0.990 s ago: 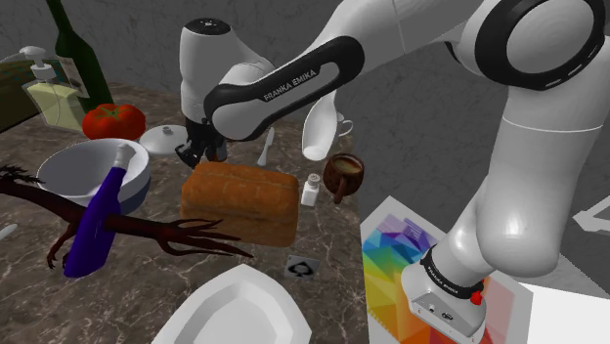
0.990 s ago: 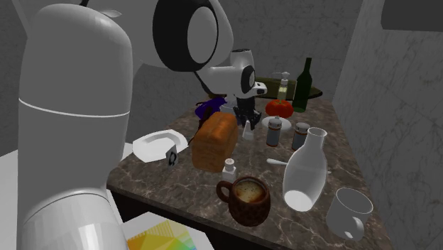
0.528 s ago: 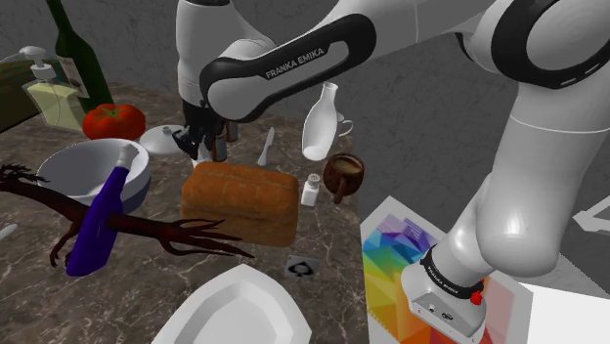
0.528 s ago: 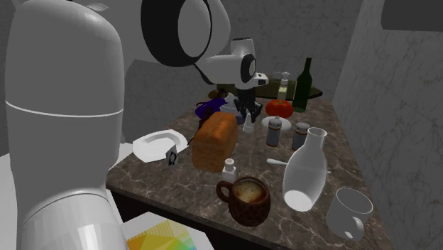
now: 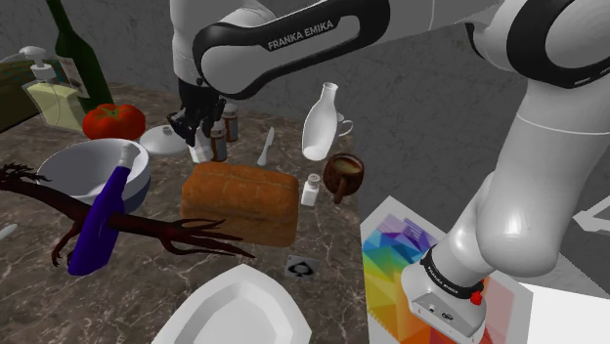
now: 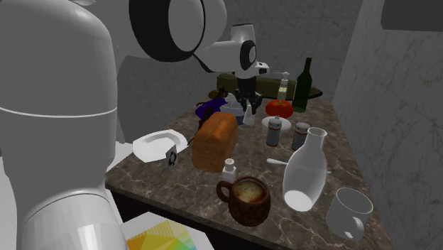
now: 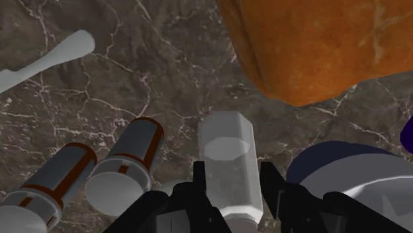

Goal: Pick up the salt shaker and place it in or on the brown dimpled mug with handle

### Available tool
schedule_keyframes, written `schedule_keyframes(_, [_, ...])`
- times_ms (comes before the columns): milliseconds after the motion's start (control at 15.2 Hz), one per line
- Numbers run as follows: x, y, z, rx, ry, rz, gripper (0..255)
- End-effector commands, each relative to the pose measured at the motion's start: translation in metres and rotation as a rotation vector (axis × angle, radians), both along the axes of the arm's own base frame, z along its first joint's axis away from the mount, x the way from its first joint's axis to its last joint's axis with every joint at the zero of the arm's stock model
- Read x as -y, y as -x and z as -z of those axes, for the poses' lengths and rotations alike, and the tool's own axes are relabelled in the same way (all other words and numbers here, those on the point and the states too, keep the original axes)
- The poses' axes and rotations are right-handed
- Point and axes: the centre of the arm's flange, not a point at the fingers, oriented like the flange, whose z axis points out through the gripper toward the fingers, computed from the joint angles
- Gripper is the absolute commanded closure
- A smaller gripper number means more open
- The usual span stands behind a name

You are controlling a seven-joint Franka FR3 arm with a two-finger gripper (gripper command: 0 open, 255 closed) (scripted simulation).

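– Two checks: grip state, load position?
– My fingers [image 7: 198, 184] clasp the pale faceted salt shaker [image 7: 227, 155] on both sides. It hangs over the worktop [image 7: 132, 79] beyond the bread loaf [image 5: 239, 200], well apart from the brown mug [image 5: 344, 174].
– Failure modes?
– A low transfer would likely clip the loaf or the white vase [image 5: 321, 119]. A second small shaker [image 5: 312, 188] stands just beside the mug, and a careless descent could topple it. A slack grip could drop the load.

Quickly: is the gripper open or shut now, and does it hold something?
Gripper: shut, holding the pale shaker between its fingers.
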Motion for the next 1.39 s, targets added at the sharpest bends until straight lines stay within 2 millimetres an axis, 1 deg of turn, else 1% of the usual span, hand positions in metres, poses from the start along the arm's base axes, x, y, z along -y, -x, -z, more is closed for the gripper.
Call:
schedule_keyframes(0, [0.001, 0.000, -0.010, 0.000, 0.000, 0.000, 255])
schedule_keyframes(858, [0.001, 0.000, -0.079, 0.000, 0.000, 0.000, 255])
schedule_keyframes(924, [0.001, 0.000, -0.082, 0.000, 0.000, 0.000, 255])
schedule_keyframes(1320, [0.058, 0.055, -0.085, 0.000, 0.000, 0.000, 255])
